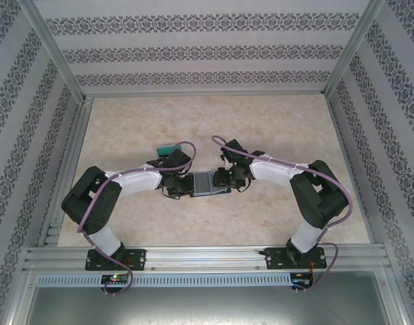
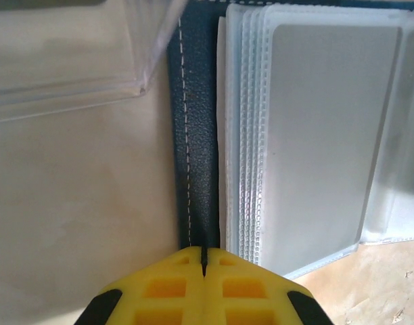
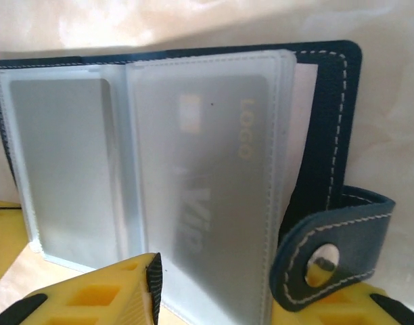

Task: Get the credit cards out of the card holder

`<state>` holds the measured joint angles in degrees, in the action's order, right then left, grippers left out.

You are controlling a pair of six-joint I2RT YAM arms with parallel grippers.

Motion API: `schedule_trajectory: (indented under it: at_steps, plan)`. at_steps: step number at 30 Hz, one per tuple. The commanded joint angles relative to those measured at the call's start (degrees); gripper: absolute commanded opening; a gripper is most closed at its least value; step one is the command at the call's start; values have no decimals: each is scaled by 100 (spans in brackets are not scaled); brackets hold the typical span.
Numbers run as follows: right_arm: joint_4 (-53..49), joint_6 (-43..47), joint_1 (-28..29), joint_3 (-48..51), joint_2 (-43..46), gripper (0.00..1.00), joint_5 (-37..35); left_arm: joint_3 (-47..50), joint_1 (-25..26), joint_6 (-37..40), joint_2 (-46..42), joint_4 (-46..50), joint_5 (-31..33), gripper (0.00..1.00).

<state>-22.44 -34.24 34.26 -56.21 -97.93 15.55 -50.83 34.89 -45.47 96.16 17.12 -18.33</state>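
Observation:
The card holder (image 1: 203, 184), a navy wallet with white stitching, lies open on the table between both arms. My left gripper (image 2: 204, 261) is shut on the edge of its navy cover (image 2: 197, 122), beside the stack of clear sleeves. A grey credit card (image 3: 214, 183) marked VIP and LOGO sits inside the front sleeve. My right gripper (image 3: 227, 291) is open, its fingers either side of that sleeve's lower edge. The holder's snap tab (image 3: 332, 254) lies over the right finger. A teal-green card (image 1: 168, 147) lies on the table behind the left arm.
A clear plastic box (image 2: 65, 61) stands just left of the card holder, close to my left gripper. Patterned walls and metal frame rails (image 1: 65, 169) enclose the beige tabletop on three sides.

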Motion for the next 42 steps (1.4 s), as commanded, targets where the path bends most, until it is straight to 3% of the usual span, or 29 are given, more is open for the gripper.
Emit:
schedule_trajectory:
  at_steps: [1, 13, 30, 42]
  plan:
    - [-4, -26, 48, -178, 144, 42, 121, -85, 79, 88, 79, -21, -48, 0]
    - [-332, 45, 36, -180, 404, 42, -437, -129, 81, 142, -48, 154, 37, 0]
    - [-8, -78, 211, -357, 450, 34, 117, -78, 85, 165, -71, 168, -22, 0]
    - [-19, -114, 291, -470, 408, 39, 126, -90, 79, 182, -106, 186, -30, 0]
